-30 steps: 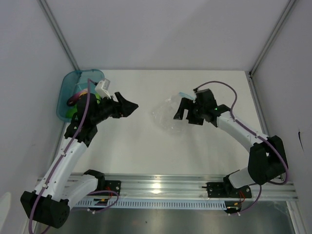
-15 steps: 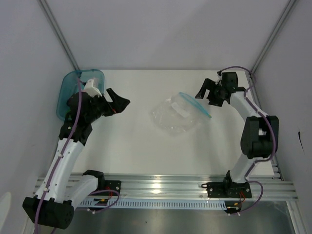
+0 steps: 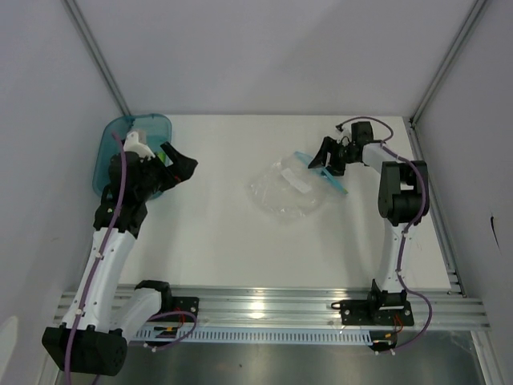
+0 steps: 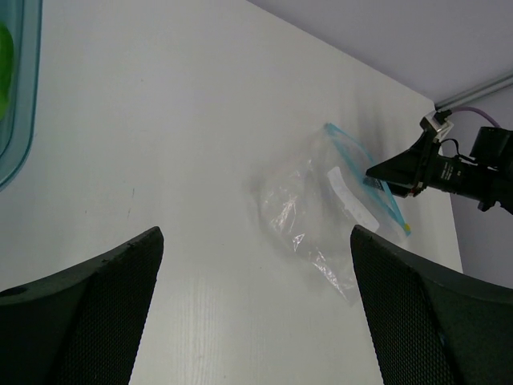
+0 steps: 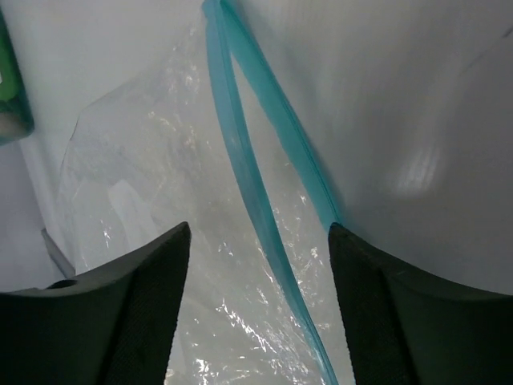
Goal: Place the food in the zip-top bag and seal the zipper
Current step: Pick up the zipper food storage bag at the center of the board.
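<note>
Clear plastic bag lies flat and crumpled on the white table, just toward 3 o'clock of the table's middle in the top view. Nothing coloured shows through the film. The light blue zipper runs along the bag's 2 o'clock edge. In the right wrist view its two strips stand apart at the near end and meet at the far end, so the mouth is at least partly unsealed. Right gripper sits at the middle of that zipper, low over the table. Its fingers are spread with the blue strip running between them; no pinch on the strip is visible, and contact with the right-hand finger cannot be told. Left gripper hovers at the 3 o'clock side of the teal tub, which stands in the table's 10 o'clock corner, well apart from the bag. Its fingers are spread wide with bare table between them and nothing held. One green piece of food shows inside the tub at the left edge of the left wrist view; other pieces are hidden by the arm from above.
</note>
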Controlling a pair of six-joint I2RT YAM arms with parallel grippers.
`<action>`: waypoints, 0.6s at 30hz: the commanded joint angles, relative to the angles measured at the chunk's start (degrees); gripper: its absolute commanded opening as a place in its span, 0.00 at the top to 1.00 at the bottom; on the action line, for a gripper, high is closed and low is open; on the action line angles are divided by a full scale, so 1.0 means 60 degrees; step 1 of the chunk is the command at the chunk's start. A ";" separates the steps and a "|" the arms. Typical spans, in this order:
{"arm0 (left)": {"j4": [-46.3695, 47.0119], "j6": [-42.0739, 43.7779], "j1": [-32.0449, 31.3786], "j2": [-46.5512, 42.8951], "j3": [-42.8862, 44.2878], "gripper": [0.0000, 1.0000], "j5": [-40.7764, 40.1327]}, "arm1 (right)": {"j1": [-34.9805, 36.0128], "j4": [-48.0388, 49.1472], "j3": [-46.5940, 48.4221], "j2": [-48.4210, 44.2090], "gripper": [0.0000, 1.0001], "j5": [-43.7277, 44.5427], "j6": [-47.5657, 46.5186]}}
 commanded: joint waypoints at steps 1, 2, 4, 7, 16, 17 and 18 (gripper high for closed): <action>0.0479 -0.0268 0.0130 -0.0168 -0.0176 0.00 0.0252 | 0.0139 0.0483 0.0106 -0.0058 0.32 -0.1861 0.0230; 0.0479 -0.0311 0.0130 -0.0197 -0.0235 0.00 0.0325 | 0.0227 0.0658 0.0017 -0.0147 0.34 -0.1877 0.0274; 0.0538 -0.0458 0.0130 -0.0256 -0.0440 0.00 0.0501 | 0.0476 0.0616 -0.0042 -0.0323 0.53 -0.1746 0.0245; 0.0568 -0.0385 0.0130 -0.0402 -0.0543 0.00 0.1057 | 0.0740 0.0455 0.0017 -0.0659 0.86 -0.1556 0.0377; 0.0010 -0.0399 -0.0350 0.0695 0.0291 0.14 0.2610 | 0.2145 -0.1884 0.0777 -0.2840 1.00 0.2212 -0.0907; 0.0098 -0.0501 -0.0469 0.0783 0.0306 0.15 0.2712 | 0.2742 -0.2077 0.0923 -0.3133 1.00 0.2950 -0.1173; 0.0171 -0.0705 -0.0615 0.1002 0.0364 0.16 0.2772 | 0.3067 -0.2297 0.0997 -0.3615 1.00 0.3740 -0.1436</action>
